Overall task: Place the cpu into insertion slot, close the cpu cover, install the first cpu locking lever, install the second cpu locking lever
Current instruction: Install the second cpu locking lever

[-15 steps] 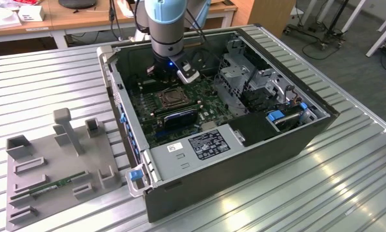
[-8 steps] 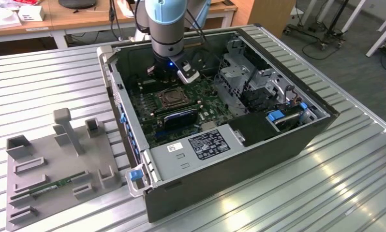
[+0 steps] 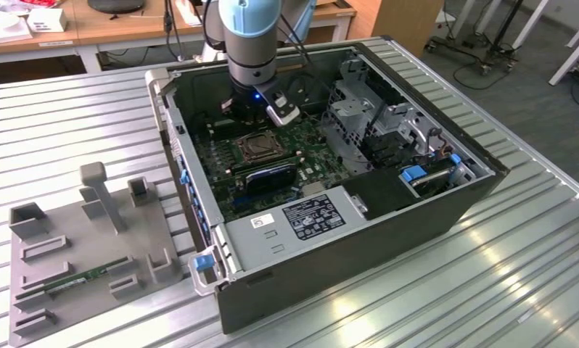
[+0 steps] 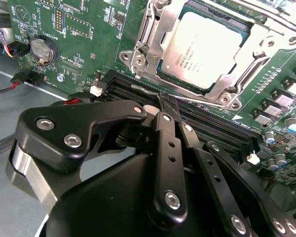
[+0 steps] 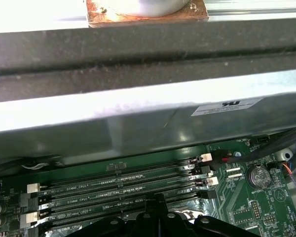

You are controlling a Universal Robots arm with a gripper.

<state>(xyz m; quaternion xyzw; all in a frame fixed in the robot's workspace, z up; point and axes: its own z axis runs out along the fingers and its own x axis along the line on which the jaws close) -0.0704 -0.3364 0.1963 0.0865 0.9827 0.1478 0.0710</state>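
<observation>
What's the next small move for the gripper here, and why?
Probably shift the shut gripper off the long black memory slots toward the socket. The silvery-tan square cpu already sits there with the thin silvery cpu cover frame seemingly down over its edges, leaving the lever steps; whether either is latched, I cannot tell.

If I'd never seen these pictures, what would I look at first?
Probably the big open computer case lying on the ridged metal table, with the robot arm reaching down into it. Next, in the second wrist view, the shiny square cpu sitting in its socket with the cpu cover down around it, and the black pincer hanging just beside it over the long black memory slots.
</observation>
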